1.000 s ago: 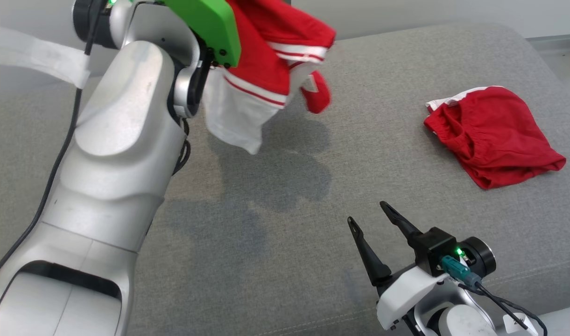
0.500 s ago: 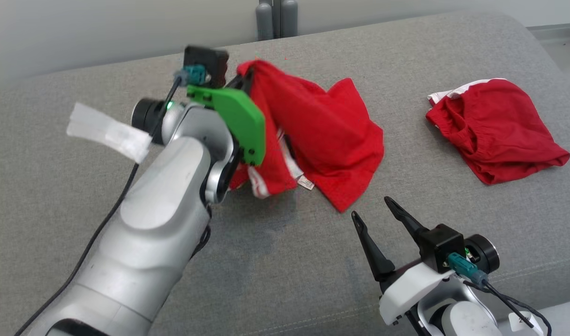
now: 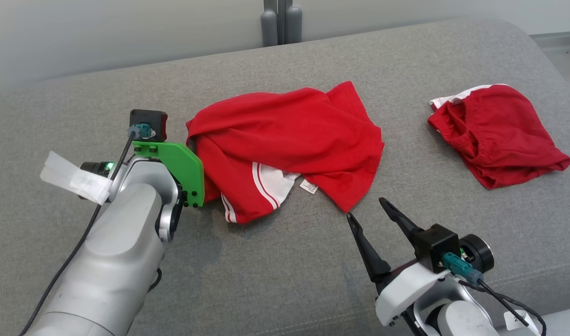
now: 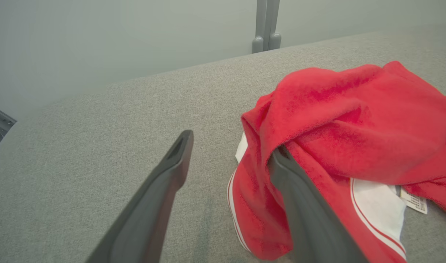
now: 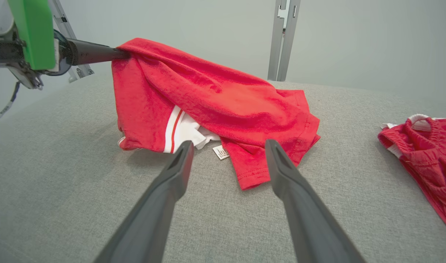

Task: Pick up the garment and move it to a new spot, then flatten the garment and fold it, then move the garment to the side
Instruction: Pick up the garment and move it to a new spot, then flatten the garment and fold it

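Your left end effector stands wide, one finger tucked under the red garment. Your right end effector is wide too, red shorts well off its right.

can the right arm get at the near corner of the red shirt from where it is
Probably yes. The right end effector is open and points at the red shirt, whose near corner lies just ahead of it on the grey cushion, with nothing in the way.
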You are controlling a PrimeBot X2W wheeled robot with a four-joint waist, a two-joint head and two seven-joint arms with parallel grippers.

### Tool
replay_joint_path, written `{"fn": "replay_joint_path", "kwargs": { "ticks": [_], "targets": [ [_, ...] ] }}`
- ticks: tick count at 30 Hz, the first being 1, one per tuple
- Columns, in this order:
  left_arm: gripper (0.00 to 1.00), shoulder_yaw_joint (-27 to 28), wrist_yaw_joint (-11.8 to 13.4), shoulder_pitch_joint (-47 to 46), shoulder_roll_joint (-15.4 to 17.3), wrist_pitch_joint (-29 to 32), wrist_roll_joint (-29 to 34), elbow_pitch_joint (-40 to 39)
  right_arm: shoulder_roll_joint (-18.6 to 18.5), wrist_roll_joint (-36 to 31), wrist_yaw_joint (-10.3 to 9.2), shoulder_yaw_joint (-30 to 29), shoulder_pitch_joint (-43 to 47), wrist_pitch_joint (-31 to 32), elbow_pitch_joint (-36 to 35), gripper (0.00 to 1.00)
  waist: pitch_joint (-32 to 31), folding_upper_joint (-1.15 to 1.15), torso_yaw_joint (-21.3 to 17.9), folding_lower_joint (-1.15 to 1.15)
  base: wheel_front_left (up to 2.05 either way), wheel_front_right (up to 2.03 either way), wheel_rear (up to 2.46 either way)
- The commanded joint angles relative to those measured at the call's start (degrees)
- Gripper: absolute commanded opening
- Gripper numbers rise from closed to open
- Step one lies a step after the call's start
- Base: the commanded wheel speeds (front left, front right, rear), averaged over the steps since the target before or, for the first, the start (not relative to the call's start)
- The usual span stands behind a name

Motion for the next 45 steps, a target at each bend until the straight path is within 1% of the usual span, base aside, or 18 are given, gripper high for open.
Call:
{"fn": "replay_joint_path", "kwargs": {
  "ticks": [1,4,8,10,12,14,18,22,25,28,36,38,39,40,41,42,45],
  "targets": [
    [1.0,0.1,-0.7,0.8,0.0,-0.2,-0.6,0.3,0.0,0.6,-0.08,-0.1,0.2,-0.4,0.2,1.0,-0.5,0.0,0.3,0.0,0.0,0.0,0.0],
    [1.0,-0.2,-2.4,1.0,-1.5,0.3,-1.6,-0.4,0.0,0.5,-0.08,-0.3,0.9,-0.4,0.4,1.0,-1.4,0.0,0.8,0.0,0.0,0.0,0.0],
    [1.0,-0.9,-4.0,2.2,-3.1,3.2,-3.4,-3.3,0.0,0.4,-0.08,-0.2,1.4,-0.2,0.3,1.0,-2.6,0.0,1.3,0.0,0.0,0.0,0.0],
    [1.0,-1.9,-6.0,3.7,-4.4,5.5,-4.7,-6.0,0.0,0.5,-0.08,-0.2,1.8,0.0,0.1,1.0,-3.0,0.0,1.5,0.0,0.0,0.0,0.0],
    [1.0,-4.2,-7.6,5.4,-5.2,7.6,-4.8,-9.3,0.0,0.5,-0.08,-0.2,2.1,0.0,-0.2,1.0,-3.2,0.0,1.6,0.0,0.0,0.0,0.0],
    [1.0,-6.7,-8.2,7.1,-5.6,9.0,-4.1,-12.2,0.0,0.4,-0.08,-0.2,2.1,0.1,-0.3,1.0,-3.1,0.0,1.5,0.0,0.0,0.0,0.0],
    [1.0,-10.5,-7.0,9.8,-5.9,9.5,-1.9,-15.4,0.0,0.5,-0.08,0.3,1.6,0.1,-0.6,1.0,-2.4,0.0,0.9,0.0,0.0,0.0,0.0],
    [1.0,-13.3,-5.4,9.7,-5.2,7.2,1.9,-15.1,0.0,0.4,-0.08,0.6,0.9,0.0,-0.7,1.0,-1.2,0.0,-0.3,0.0,0.0,0.0,0.0],
    [1.0,-14.4,-4.6,9.2,-4.7,4.7,4.2,-13.1,0.0,0.1,-0.08,0.6,0.5,0.0,-0.9,1.0,0.0,0.0,-1.3,0.0,0.0,0.0,0.0],
    [1.0,-15.9,-4.6,7.9,-3.9,2.6,6.5,-10.1,0.0,-0.1,-0.08,0.5,-0.1,-0.1,-1.2,1.0,1.3,0.0,-2.3,0.0,0.0,0.0,0.0],
    [1.0,-17.9,-4.6,6.1,-3.0,0.9,9.0,-2.1,0.0,0.1,-0.08,-0.2,-0.6,-0.9,-1.1,1.0,3.6,0.0,-3.9,0.0,0.0,0.0,0.0],
    [1.0,-17.7,-4.7,5.9,-3.0,0.3,8.6,-0.4,0.0,0.3,-0.08,-0.2,-0.8,-1.2,-1.0,1.0,4.1,0.0,-4.2,0.0,0.0,0.0,0.0],
    [0.89,-17.7,-4.6,5.6,-3.0,0.0,8.7,0.3,0.0,0.4,-0.08,-0.2,-0.8,-1.3,-1.0,1.0,4.2,0.0,-4.2,0.0,0.0,0.0,0.0],
    [0.54,-17.6,-4.5,5.3,-2.9,-0.5,8.8,0.9,0.0,0.6,-0.08,-0.2,-0.9,-1.5,-0.9,1.0,4.3,0.0,-4.3,0.0,0.0,0.0,0.0],
    [0.31,-17.5,-4.4,5.1,-3.0,-1.0,8.7,1.4,0.0,0.6,-0.08,-0.2,-1.0,-1.5,-0.8,1.0,4.4,0.0,-4.3,0.0,0.0,0.0,0.0],
    [0.01,-17.3,-4.3,5.0,-3.2,-1.5,8.4,2.0,0.0,0.7,-0.08,-0.3,-1.0,-1.6,-0.7,1.0,4.5,0.0,-4.3,0.0,0.0,0.0,0.0],
    [0.0,-16.5,-4.7,4.8,-3.5,-2.8,7.2,3.3,0.0,0.9,-0.08,-0.4,-1.1,-1.9,-0.4,1.0,4.5,0.0,-4.2,0.0,0.0,0.0,0.0]
  ]
}}
